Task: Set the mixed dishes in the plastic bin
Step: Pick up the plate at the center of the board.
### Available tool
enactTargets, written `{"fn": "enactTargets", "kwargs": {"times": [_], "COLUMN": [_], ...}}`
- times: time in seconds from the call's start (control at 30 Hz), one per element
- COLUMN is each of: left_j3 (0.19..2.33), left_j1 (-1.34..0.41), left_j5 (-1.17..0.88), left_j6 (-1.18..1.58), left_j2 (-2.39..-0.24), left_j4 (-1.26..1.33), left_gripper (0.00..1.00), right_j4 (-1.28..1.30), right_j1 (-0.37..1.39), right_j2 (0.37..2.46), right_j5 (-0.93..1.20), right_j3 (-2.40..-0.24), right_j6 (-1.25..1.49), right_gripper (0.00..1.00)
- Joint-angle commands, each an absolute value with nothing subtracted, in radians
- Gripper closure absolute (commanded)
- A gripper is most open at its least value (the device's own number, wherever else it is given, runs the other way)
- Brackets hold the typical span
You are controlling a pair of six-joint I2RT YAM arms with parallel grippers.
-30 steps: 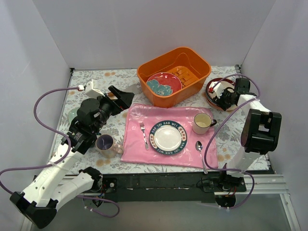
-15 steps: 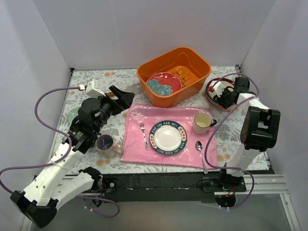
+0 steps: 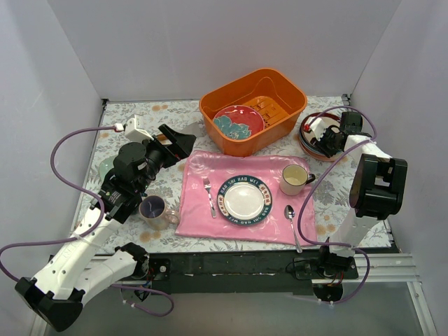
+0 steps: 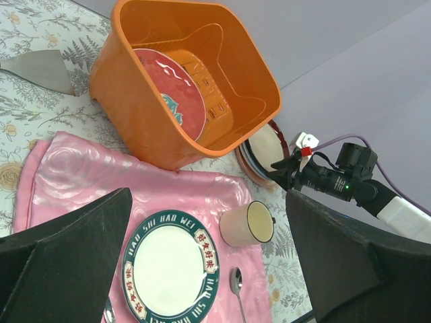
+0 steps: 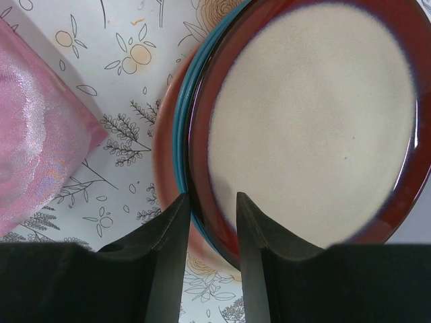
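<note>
The right gripper (image 5: 210, 202) has been shifted slightly towards the back of the table since a second ago and is now held over the near rim of the stacked plates (image 3: 309, 145) at the right edge. Its fingers (image 5: 168, 262) are parted only narrowly, with the dark red rim of the cream-centred top plate (image 5: 310, 128) seen in the gap; whether it is touched cannot be told. The left gripper (image 4: 207, 195) is unchanged, spread wide and holding nothing. The plastic bin (image 3: 282, 106) is set at the back, its long axis running from near left to far right. A pinkish plate (image 4: 168, 87) is leaned tilted against its near-left wall, facing inward.
</note>
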State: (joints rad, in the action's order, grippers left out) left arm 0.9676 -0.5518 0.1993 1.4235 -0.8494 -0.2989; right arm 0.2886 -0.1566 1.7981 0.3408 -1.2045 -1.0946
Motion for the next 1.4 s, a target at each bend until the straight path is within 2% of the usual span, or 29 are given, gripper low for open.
{"fn": "enactTargets", "kwargs": {"times": [0.0,0.3,0.57,0.83,1.0,1.23,1.37], "left_j3": [0.965,0.96,0.966,0.971,0.977,0.98,0.979], "left_j1": [-0.548,-0.549,-0.549,-0.549,-0.548,-0.549,-0.548], "left_j5": [0.207,0.203,0.193,0.186,0.183,0.176,0.169], "left_j6": [1.427,1.433,1.434,1.442,1.443,1.451,1.454], "left_j2": [-0.838,-0.839,-0.857,-0.871,-0.879,-0.885,-0.882], "left_j4": [-0.299,-0.298,-0.293,-0.287,-0.288,-0.287,-0.282], "left_gripper": [0.02,0.02,0.02,0.02,0.02,0.02,0.02], "right_j4": [0.21,0.131,0.077,-0.035,-0.095,-0.12,-0.123], "right_j1": [-0.16,-0.16,-0.158,-0.141,-0.138,-0.137,-0.137], "right_j2": [1.809,1.804,1.795,1.789,1.77,1.735,1.7], "right_j5": [0.292,0.256,0.25,0.224,0.23,0.253,0.275], "right_j3": [-1.249,-1.192,-1.123,-1.023,-0.966,-0.896,-0.882], "right_j6": [-1.098,-1.155,-1.216,-1.359,-1.43,-1.509,-1.522], "right_gripper": [0.6,0.57,0.48,0.48,0.55,0.78,0.87]}}
